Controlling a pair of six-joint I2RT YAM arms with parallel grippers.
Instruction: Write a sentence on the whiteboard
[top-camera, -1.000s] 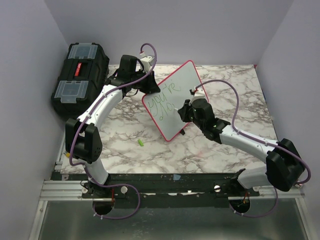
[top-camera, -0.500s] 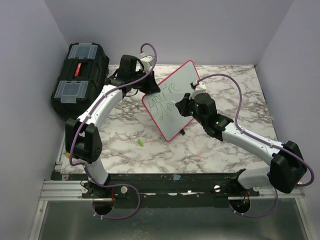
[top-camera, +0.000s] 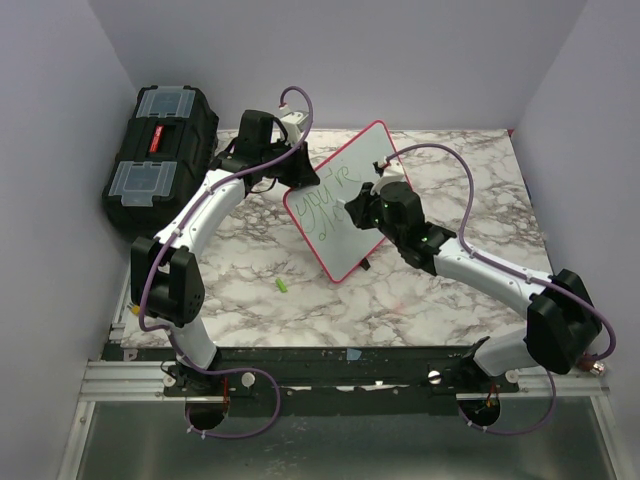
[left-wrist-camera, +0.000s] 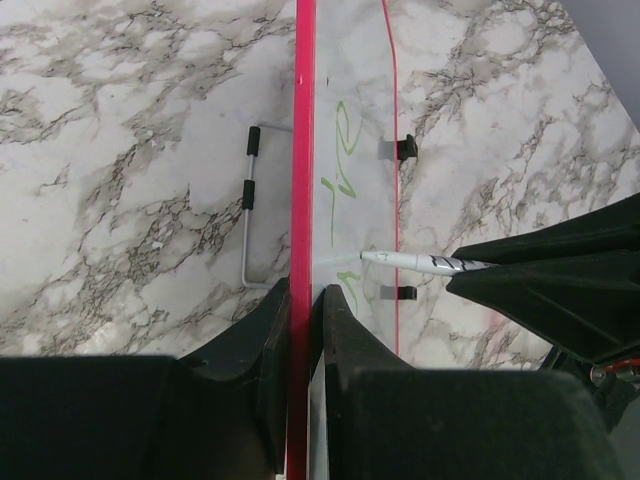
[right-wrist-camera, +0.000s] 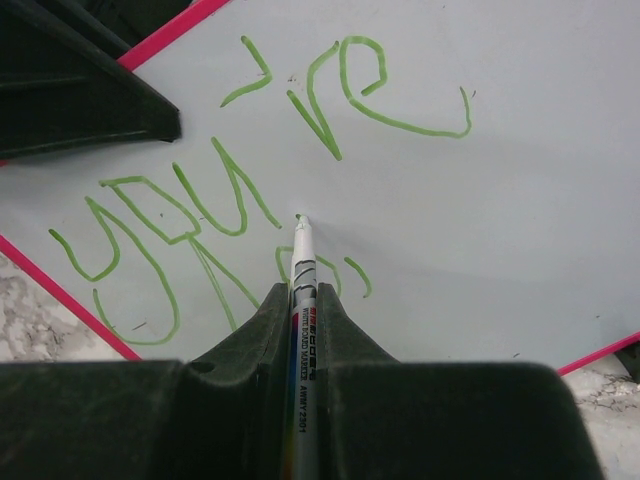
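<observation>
Right gripper (right-wrist-camera: 303, 293), clamped on the marker (right-wrist-camera: 302, 250), has slid left across the whiteboard (top-camera: 368, 160). Left gripper (left-wrist-camera: 303, 303) still pinches the board's red edge.

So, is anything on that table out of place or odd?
One small green piece lies loose on the marble table, apart from everything; it is too small to identify. The whiteboard stands tilted rather than flat, but the left gripper clamps its edge.

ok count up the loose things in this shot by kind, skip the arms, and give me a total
whiteboard: 1
marker: 1
toolbox: 1
green scrap: 1
Total: 4
</observation>
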